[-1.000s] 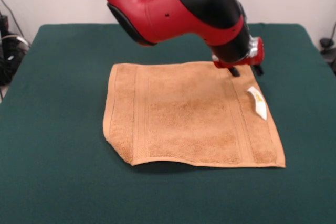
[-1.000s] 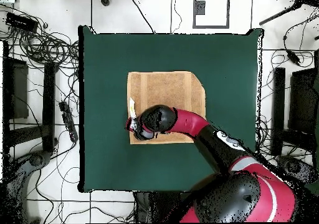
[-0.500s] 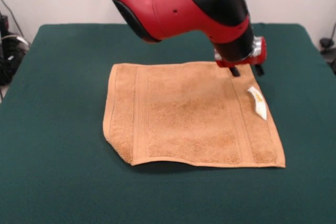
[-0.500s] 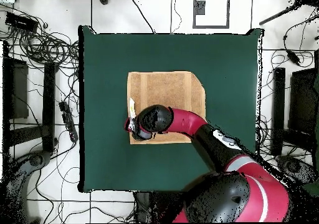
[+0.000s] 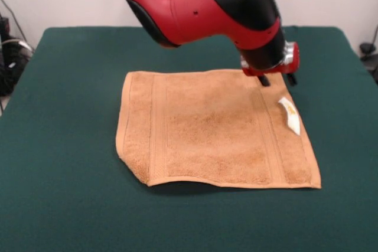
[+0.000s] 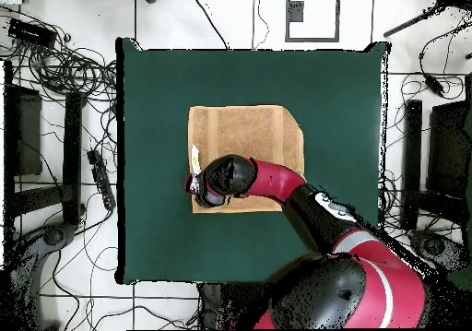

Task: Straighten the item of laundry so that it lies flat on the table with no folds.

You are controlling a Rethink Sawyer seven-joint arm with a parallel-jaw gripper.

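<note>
Pincer (image 5: 276,79) stays over the unmoved towel's (image 5: 212,128) far corner.

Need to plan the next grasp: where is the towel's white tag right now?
In the front view, the white tag lies on the towel's right edge, near its far right corner, just below the hand. In the overhead view, it shows at the towel's left edge.

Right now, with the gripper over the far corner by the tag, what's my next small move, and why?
Probably lift clear and cross to the near-left corner in the front view. The towel lies mostly flat on the table, but that corner looks cut off, likely tucked under. The gripper sits over the far right corner near the tag, where nothing looks folded.
</note>
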